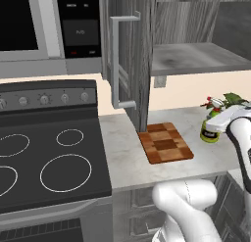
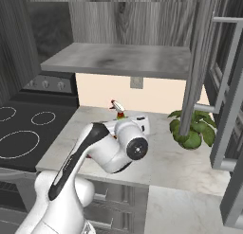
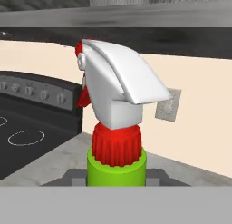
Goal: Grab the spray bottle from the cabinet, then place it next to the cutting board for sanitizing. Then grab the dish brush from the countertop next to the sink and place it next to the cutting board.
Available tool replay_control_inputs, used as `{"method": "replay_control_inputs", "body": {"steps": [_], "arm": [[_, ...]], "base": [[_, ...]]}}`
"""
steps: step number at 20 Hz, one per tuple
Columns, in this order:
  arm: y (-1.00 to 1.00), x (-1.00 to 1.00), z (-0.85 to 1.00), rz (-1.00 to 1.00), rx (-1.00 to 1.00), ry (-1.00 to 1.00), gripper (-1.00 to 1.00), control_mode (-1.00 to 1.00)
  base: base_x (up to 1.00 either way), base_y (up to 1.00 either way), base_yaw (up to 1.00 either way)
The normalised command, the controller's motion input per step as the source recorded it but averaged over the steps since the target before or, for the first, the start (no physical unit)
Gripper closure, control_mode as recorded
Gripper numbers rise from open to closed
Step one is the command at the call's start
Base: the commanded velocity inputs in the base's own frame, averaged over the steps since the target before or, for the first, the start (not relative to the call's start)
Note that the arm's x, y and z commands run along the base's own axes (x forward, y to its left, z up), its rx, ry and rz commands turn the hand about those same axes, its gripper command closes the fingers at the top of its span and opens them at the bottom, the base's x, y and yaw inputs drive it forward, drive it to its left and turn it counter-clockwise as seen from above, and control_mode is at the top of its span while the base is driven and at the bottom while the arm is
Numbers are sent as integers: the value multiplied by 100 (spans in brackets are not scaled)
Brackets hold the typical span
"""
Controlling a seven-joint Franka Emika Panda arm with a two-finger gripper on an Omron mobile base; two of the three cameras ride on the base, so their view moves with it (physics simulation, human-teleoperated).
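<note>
We have the gripper [image 3: 116,180] clamped on the spray bottle [image 1: 211,131] — step 1 — just beside the cutting board [image 1: 165,143]; next, release and retreat upward.

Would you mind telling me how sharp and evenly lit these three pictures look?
Left base view: flat even light, the checkered wooden cutting board crisp, no glare. Right base view: shade under the grey wood-grain cabinet shelf. Hand view: the green spray bottle looms large and soft-edged.
</note>
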Motion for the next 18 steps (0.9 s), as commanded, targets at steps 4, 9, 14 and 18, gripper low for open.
{"method": "replay_control_inputs", "body": {"steps": [4,9,14,18], "arm": [[-12,34,-37,15,0,0,100,-100],[-12,25,-33,13,0,0,100,-100],[-16,5,-19,9,0,0,100,-100],[-25,3,-16,5,0,0,100,-100]], "base": [[0,0,0],[0,0,0],[0,0,0],[0,0,0]]}}
